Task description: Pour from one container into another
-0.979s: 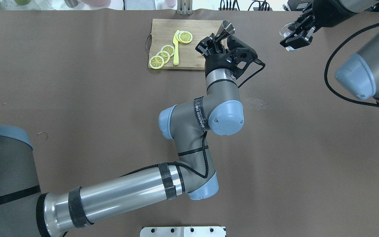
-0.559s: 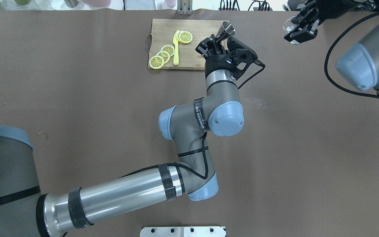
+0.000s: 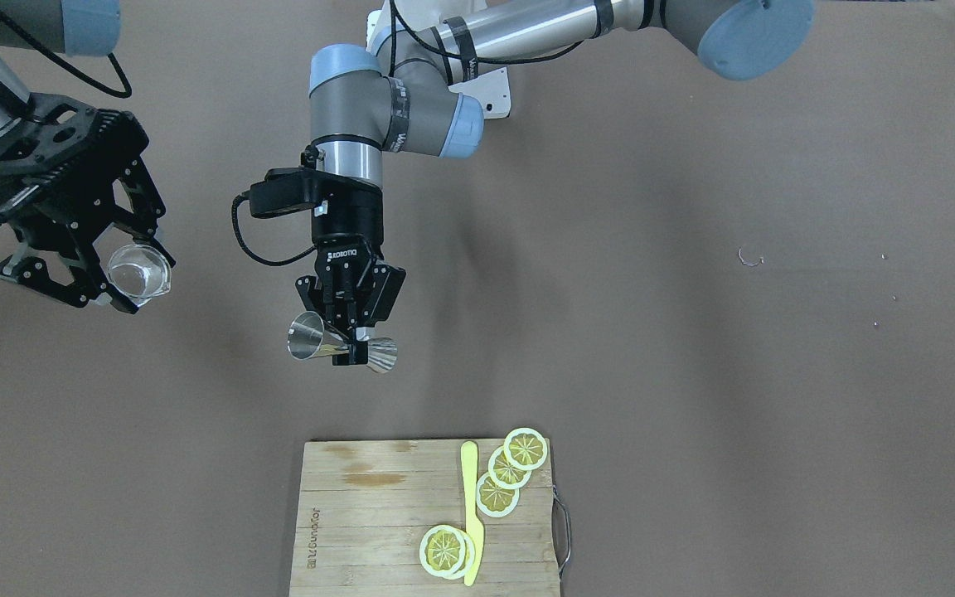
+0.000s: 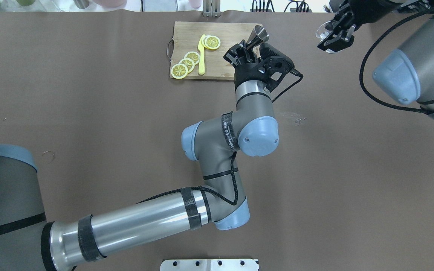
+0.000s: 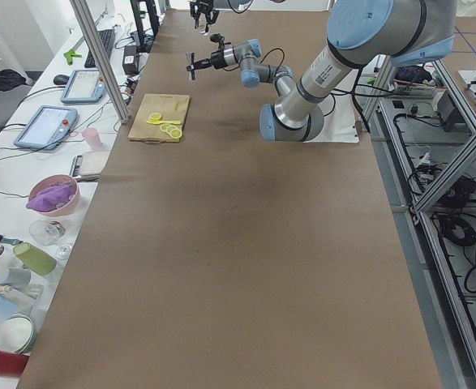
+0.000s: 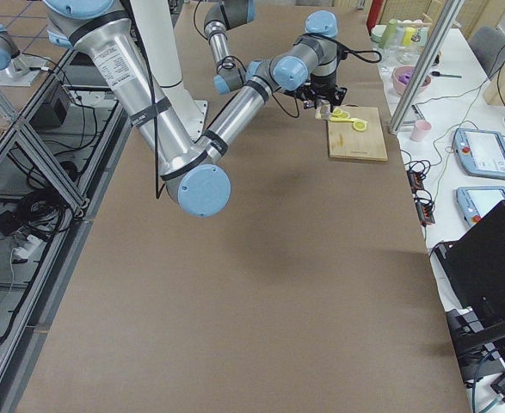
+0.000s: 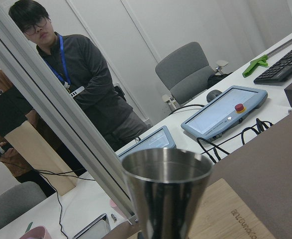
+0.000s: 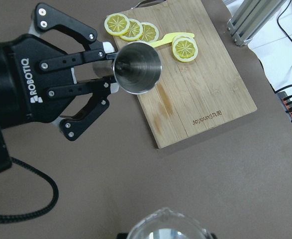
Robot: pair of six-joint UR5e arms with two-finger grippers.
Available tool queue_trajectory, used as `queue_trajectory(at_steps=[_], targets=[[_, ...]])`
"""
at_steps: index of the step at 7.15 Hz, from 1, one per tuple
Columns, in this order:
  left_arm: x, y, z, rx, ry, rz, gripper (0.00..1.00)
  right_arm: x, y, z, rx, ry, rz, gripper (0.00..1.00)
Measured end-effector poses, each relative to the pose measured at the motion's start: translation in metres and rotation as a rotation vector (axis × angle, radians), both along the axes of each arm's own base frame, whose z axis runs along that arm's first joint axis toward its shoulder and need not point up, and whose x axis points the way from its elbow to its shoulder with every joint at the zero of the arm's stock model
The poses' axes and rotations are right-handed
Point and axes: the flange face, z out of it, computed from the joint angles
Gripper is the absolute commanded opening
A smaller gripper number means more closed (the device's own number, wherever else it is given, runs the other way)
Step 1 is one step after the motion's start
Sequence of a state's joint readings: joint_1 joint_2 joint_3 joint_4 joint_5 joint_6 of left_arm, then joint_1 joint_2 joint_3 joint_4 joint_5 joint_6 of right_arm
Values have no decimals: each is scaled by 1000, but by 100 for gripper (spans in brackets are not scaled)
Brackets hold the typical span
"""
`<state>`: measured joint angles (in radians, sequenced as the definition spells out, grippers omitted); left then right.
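Left end effector (image 3: 352,351) is clamped on the jigger (image 3: 306,342), right end effector (image 3: 143,283) on the tumbler (image 3: 138,270), above a brown-covered worktop (image 3: 693,373); white desks (image 5: 2,174), seemingly with tablets (image 5: 47,128), are seen alongside.

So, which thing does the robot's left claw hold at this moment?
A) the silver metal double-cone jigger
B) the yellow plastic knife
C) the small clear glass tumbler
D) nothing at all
A: the left claw is shut on the narrow waist of the silver metal double-cone jigger; the small clear glass tumbler is in the right claw.
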<state>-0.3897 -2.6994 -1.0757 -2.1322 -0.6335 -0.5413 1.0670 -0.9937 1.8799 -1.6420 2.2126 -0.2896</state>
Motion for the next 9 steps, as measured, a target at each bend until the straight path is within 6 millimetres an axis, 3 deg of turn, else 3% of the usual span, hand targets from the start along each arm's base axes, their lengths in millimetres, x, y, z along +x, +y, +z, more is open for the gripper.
queue_trajectory(at_steps=[4,9], targets=[[-1,0,1,0,1,0,0,-14,-4,-29,-16,37,-15,0],[0,0,3,-1,0,-1,0,-32,-33,-81,-36,50,-18,0]])
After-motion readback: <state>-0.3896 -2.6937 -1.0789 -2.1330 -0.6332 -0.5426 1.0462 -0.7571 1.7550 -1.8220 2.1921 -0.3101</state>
